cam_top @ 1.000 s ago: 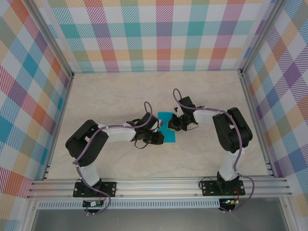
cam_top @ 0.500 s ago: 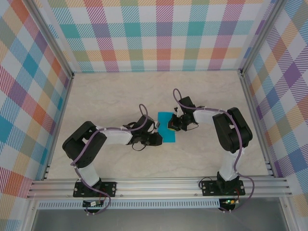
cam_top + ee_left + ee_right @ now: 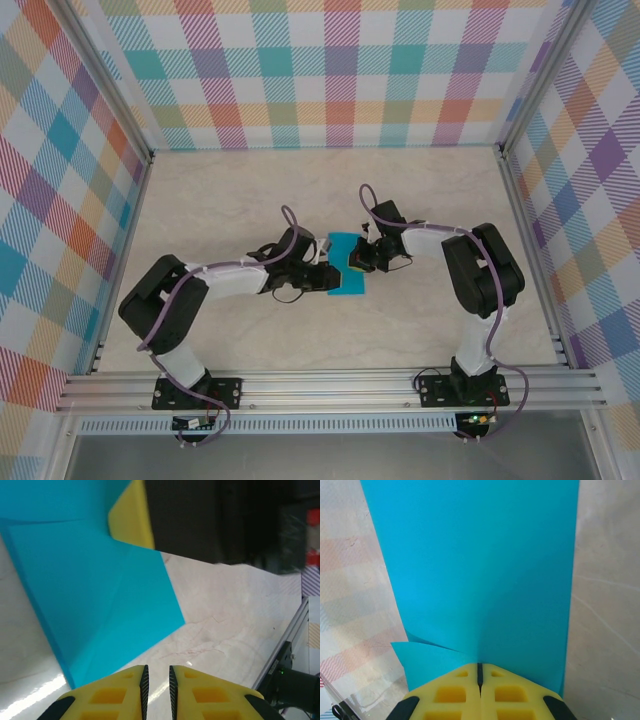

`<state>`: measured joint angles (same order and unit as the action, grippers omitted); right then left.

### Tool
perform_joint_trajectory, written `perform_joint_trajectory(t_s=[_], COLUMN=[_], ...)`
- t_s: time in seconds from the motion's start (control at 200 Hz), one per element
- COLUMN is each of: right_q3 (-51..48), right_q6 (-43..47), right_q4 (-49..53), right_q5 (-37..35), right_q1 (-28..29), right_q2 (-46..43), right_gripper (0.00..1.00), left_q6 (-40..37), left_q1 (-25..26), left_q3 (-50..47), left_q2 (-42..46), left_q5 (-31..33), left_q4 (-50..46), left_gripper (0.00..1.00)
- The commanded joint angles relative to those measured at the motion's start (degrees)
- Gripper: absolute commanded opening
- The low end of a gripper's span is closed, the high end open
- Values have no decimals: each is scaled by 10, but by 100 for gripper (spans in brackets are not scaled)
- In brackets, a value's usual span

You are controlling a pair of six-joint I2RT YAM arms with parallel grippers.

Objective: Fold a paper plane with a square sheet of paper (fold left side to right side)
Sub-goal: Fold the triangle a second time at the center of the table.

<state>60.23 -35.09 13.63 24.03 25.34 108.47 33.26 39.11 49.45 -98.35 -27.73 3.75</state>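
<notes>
left pincer: fingers a narrow slit apart, nothing between them, at the bottom of the frame just beside the corner of the creased square sheet of paper. right pincer: fingers together, tips on the sheet, which lies mid-frame on the tabletop.

Setting: a robotics laboratory test cell, not a domestic or commercial room. Evidence: a beige marbled tabletop is boxed in by an aluminium profile frame with posts at the corners. Plaid-printed panels close it at 12 o'clock, 9 o'clock and 3 o'clock. Two arms are bolted to the 6 o'clock rail: left arm base toward 7, right arm base toward 5. Purple cable runs exposed along the arms.
</notes>
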Motion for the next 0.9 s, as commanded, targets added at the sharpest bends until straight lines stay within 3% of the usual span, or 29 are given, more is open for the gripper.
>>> perform_joint_trajectory(t_s=[0.0,0.19,0.595,0.895], right_q3=[2,3,5,9], right_q6=[15,16,20,20], right_q4=[48,52,59,67], right_q5=[-19,-23,-28,-31], right_q1=[0,0,0,0], right_q2=[9,10,9,12], right_gripper=[1,1,1,1], left_q6=[8,15,22,14], left_q1=[-9,-9,-10,-10], left_q3=[10,5,-8,-60], left_q2=[-28,-48,-76,-36], left_q5=[-27,-52,-16,7], left_q4=[22,55,36,9], left_gripper=[21,21,20,19])
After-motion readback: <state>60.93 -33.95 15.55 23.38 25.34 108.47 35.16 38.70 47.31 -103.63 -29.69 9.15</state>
